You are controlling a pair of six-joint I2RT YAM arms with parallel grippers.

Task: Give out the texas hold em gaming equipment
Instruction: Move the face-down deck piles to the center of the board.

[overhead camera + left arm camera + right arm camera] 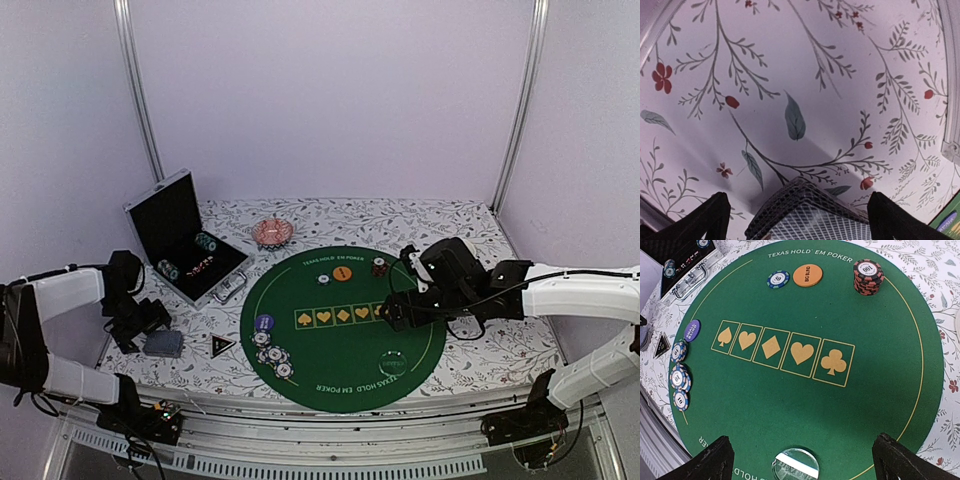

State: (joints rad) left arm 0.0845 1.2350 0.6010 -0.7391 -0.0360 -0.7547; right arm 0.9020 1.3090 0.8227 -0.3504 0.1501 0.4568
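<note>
Floral tablecloth [790, 60], card deck [810, 215] between jaws of spread left gripper [797, 196]

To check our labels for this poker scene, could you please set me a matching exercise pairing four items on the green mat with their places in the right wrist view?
Things:
1 orange disc
2 purple disc
3 red-and-black chip stack
4 clear disc

Places:
A left edge of the green mat
B bottom of the view, by the mat's near edge
C top right of the mat
D top centre, beside a single blue chip

Pairs: 1-D; 2-A; 3-C; 4-B
</note>
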